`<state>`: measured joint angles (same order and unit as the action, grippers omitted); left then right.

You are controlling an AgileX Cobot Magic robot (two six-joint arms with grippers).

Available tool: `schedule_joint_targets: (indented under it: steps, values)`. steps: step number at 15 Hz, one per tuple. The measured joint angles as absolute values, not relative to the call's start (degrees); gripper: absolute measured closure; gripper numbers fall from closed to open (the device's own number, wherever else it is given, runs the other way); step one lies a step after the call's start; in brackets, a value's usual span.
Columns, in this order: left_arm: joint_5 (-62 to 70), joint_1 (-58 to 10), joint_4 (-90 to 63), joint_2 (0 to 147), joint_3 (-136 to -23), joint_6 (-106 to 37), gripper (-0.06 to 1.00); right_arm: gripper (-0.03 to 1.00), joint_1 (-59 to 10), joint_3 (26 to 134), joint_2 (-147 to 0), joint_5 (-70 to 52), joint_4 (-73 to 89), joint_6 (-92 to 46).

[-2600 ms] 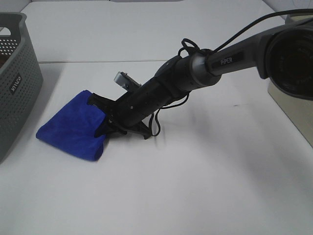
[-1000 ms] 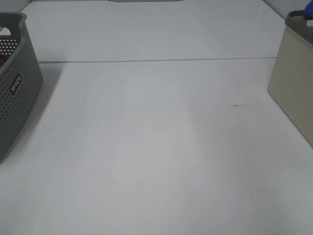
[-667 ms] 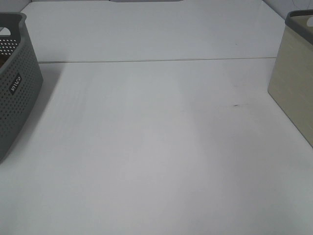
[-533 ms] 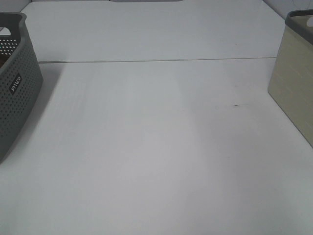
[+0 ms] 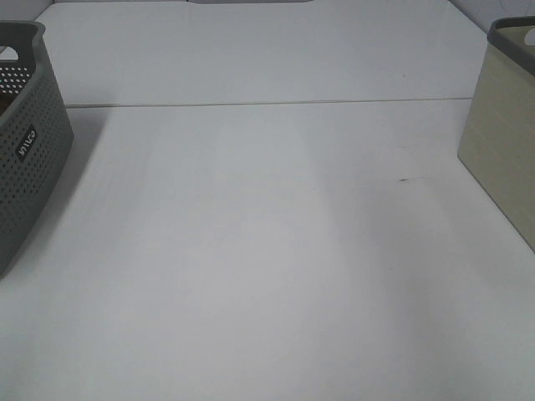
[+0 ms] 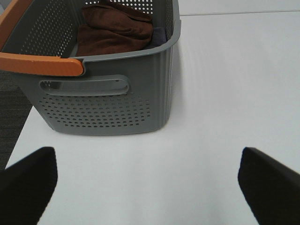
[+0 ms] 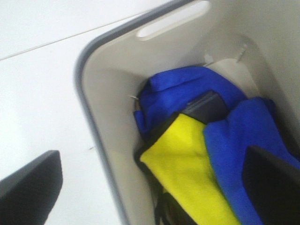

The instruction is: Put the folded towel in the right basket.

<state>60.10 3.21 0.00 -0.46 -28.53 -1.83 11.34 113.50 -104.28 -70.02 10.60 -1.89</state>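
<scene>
Since the arm withdrew, the towel [image 7: 246, 133] — blue — lies in the basket [image 7: 110, 101].

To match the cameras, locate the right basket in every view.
Exterior high: right basket at the right edge, partly cut off.
Left wrist: not in it.
Right wrist: right basket seen from above, filling most of the picture.
Shared landmark: the table seam.

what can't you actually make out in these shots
1. Exterior high: the right basket is cut off by the frame edge, so its inside is unseen.
2. Right wrist: the picture is blurred. The blue towel may be one piece or two, and the dark object against it is unidentifiable.
3. Left wrist: the brown cloth hides the floor of the grey basket.
</scene>
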Motion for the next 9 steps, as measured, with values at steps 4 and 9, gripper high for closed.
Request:
schedule_joint_targets:
  steps: [4, 9]
  values:
    - [60.1, 3.2, 0.3, -0.5, -28.5, -1.8, -0.03, -0.02, 0.7, 112.3, -98.1, -70.0, 6.0, -2.1]
    - [60.1, 3.2, 0.3, -0.5, -28.5, -1.8, -0.03, -0.02, -4.9, 88.1, -74.9, -69.8, 5.5, -0.5]
